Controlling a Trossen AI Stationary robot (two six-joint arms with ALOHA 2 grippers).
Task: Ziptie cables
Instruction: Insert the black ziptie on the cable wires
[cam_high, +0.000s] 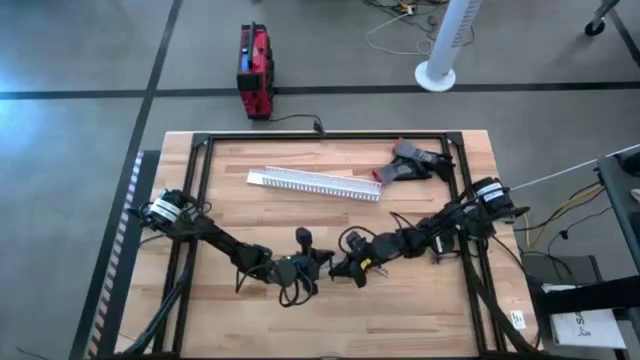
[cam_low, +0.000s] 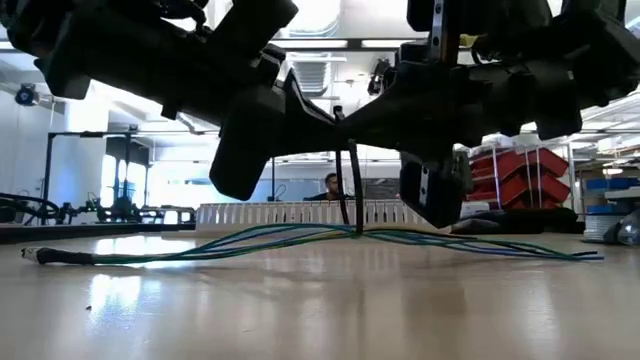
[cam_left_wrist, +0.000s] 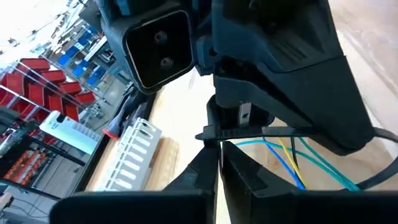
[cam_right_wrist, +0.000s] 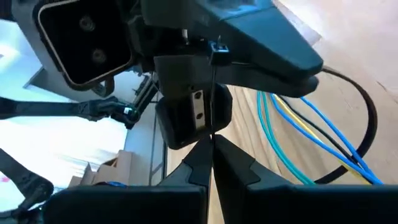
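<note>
Nearest the low camera, bare worktop (cam_low: 320, 310), with the cables (cam_low: 300, 240) lying limp across it, fanned out to both sides. Rising upright from their middle, the ziptie (cam_low: 350, 190), looped round the bundle. Left hand (cam_high: 322, 262) and right hand (cam_high: 340, 268) almost touching above the crossing point, near the worktop's front middle; left fingers (cam_left_wrist: 205, 168) closed on the ziptie, right fingers (cam_right_wrist: 202, 158) likewise pinching the strip. Behind, white slotted channel (cam_high: 313, 183) lying well apart.

White channel (cam_high: 315, 183) blocks the far side; near table (cam_high: 400, 320) lies open.
</note>
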